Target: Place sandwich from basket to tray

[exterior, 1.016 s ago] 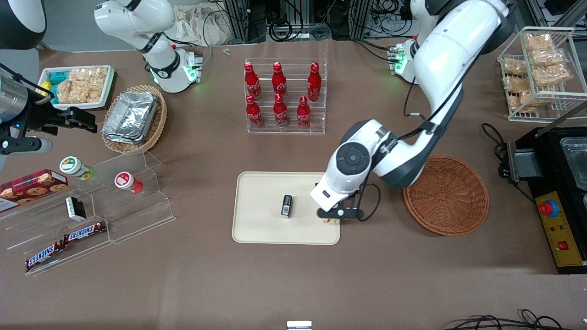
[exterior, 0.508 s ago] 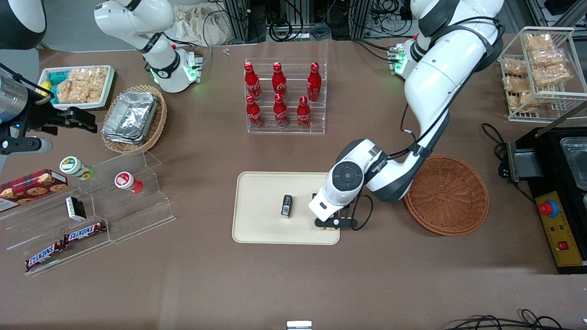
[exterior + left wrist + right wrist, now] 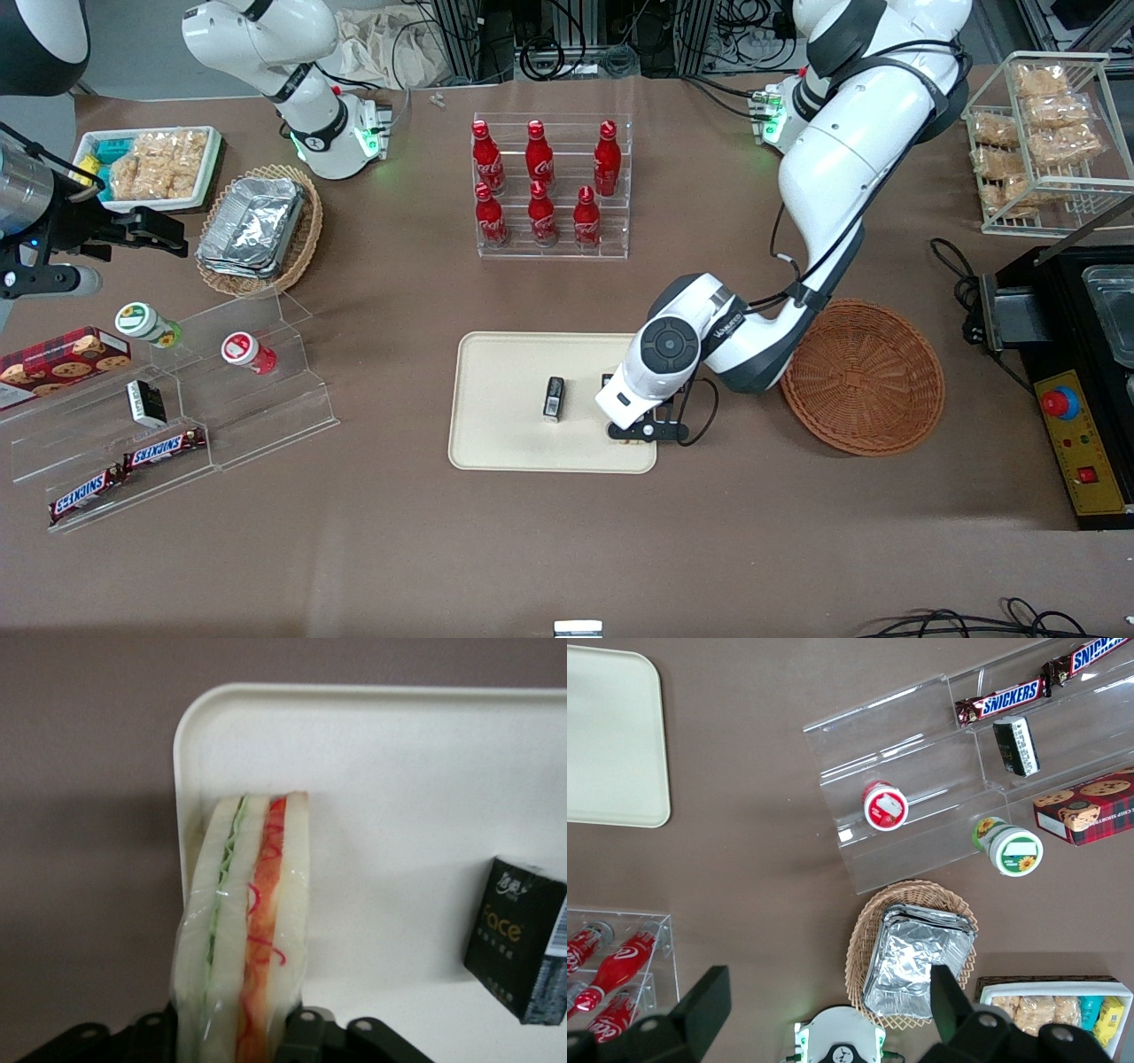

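Sandwich over tray corner, release under way

Claw (image 3: pixel 640 431) opening around the sandwich (image 3: pixel 244 930), low over the tray (image 3: pixel 505 447) at the corner nearest the basket (image 3: pixel 864 377). Sandwich stands on edge, long axis running straight out from the claw, near the tray's rim. Small black box (image 3: pixel 523 939) sits well apart on the tray. Looks to be letting go

light: even, overhead | shadows: soft under arm | wrist view: soft focus | glare: foil
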Motion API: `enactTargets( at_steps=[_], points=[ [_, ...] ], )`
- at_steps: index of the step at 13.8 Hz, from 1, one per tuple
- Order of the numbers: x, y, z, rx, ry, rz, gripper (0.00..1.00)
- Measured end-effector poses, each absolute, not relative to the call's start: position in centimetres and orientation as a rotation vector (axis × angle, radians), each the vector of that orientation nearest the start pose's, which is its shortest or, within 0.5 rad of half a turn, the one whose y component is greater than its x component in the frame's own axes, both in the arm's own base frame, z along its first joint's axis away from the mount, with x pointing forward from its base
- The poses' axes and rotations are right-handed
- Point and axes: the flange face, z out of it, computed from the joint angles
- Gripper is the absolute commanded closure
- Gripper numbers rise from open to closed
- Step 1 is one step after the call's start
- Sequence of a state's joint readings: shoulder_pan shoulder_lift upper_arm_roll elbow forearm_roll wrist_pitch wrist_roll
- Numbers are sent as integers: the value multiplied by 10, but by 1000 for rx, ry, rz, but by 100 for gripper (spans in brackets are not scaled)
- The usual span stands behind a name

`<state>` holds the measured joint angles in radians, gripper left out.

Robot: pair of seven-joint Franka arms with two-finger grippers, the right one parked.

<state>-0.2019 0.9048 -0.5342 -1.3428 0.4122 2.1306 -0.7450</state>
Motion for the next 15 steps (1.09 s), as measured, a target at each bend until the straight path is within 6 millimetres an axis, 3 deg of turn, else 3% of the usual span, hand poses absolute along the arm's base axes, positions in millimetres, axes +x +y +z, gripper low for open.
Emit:
enactTargets(
  at_steps=[2, 4, 6, 10, 12, 15],
  points=[
    [618, -409, 234, -3194, 72, 14, 0],
    [626, -408, 253, -3207, 58, -38, 0],
    [630, -405, 292, -3193, 15, -88, 0],
    [615, -388, 390, -3087, -50, -125, 0],
    [613, -359, 423, -3064, -117, -152, 0],
    [607, -300, 452, -3074, -257, -109, 0]
  ],
)
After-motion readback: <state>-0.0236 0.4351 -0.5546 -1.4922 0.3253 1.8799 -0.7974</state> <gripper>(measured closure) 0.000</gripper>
